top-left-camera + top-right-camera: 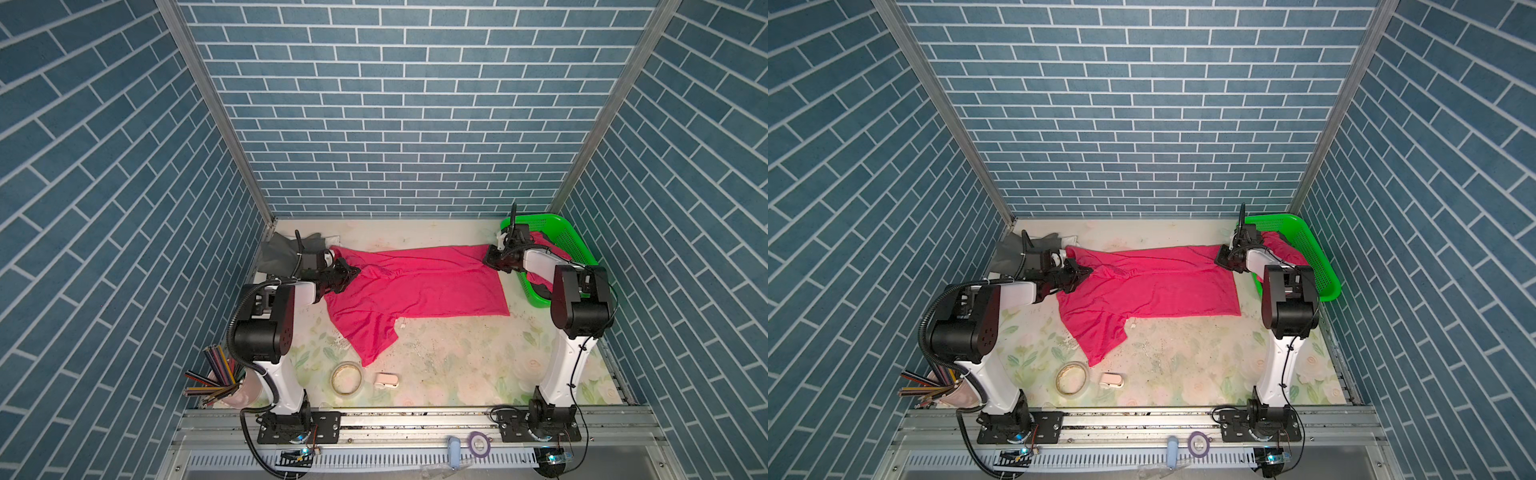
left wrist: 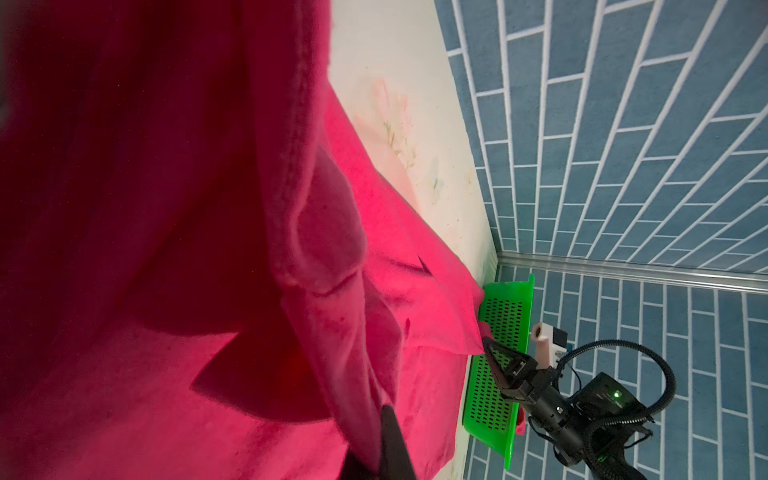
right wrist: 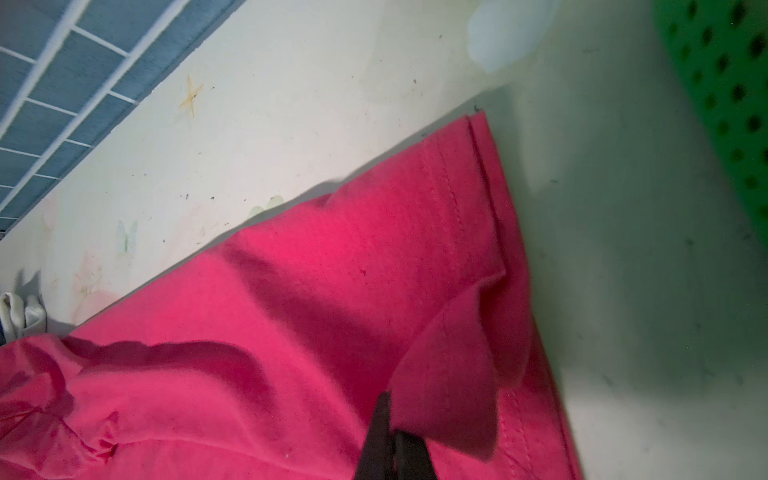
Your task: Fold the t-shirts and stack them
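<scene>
Left wrist view fills with the pink t-shirt, and my left gripper has its jaws pinched tight on a hemmed fold of it. Over to the right wrist view: my right gripper has its jaws clamped on the cloth beside a stitched corner. In both top views the shirt stretches across the far part of the tabletop between my two arms, with one flap trailing toward the near edge. A grey t-shirt sits bunched in the far left corner behind my left arm. The green basket at far right holds more pink cloth.
</scene>
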### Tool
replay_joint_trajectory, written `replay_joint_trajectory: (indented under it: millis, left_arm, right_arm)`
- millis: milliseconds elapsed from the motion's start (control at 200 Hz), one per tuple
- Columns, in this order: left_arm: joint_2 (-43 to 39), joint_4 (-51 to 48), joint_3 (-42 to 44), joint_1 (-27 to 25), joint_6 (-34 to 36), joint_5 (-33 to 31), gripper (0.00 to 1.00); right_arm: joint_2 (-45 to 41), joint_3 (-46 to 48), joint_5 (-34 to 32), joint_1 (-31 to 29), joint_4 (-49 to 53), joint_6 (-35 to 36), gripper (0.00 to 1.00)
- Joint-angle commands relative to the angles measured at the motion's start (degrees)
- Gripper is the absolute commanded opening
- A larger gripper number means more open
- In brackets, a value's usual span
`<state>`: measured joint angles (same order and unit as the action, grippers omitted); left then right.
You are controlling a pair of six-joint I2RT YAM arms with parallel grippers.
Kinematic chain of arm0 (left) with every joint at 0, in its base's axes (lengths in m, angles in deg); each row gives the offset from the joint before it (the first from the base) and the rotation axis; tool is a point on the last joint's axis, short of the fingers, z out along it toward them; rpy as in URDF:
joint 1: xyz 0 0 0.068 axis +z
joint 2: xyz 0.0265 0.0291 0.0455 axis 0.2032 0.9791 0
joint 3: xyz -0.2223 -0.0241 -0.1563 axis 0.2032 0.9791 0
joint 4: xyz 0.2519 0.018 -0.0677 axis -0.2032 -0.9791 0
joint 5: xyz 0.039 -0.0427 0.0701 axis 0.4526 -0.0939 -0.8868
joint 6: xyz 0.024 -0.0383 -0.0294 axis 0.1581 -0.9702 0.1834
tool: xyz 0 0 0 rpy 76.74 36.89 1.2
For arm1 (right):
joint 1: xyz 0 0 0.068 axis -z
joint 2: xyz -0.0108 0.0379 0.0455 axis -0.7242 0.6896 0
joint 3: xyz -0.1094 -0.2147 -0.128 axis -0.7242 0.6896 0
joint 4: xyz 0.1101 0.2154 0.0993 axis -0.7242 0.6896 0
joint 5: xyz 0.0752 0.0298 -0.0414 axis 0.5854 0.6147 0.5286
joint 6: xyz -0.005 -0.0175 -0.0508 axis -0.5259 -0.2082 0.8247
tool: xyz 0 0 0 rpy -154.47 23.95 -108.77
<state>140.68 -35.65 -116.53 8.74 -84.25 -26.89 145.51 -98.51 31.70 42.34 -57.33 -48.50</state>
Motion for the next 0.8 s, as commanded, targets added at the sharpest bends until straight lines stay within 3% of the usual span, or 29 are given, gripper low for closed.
replay_joint_trajectory:
  millis: [0, 345, 500, 795]
  left_arm:
    - [-0.7, 4.8, 1.3, -0.8, -1.4, 1.4, 0.0]
    - [-5.3, 4.3, 3.7, -1.4, -2.4, 1.2, 0.0]
    - [-6.6, 3.1, 5.2, -1.3, -1.3, 0.7, 0.0]
    - [-5.8, 3.5, 6.9, -1.1, -0.5, 0.6, 0.0]
  right_arm:
    - [1.0, 0.6, -2.3, 0.4, -1.3, 0.1, 0.05]
    - [-2.6, 3.0, -3.2, 0.5, -1.4, 0.0, 0.09]
    - [-3.4, 5.9, -3.7, 0.4, -2.4, 0.0, 0.16]
    - [-3.4, 7.3, -2.2, 0.4, -3.7, -0.3, 0.39]
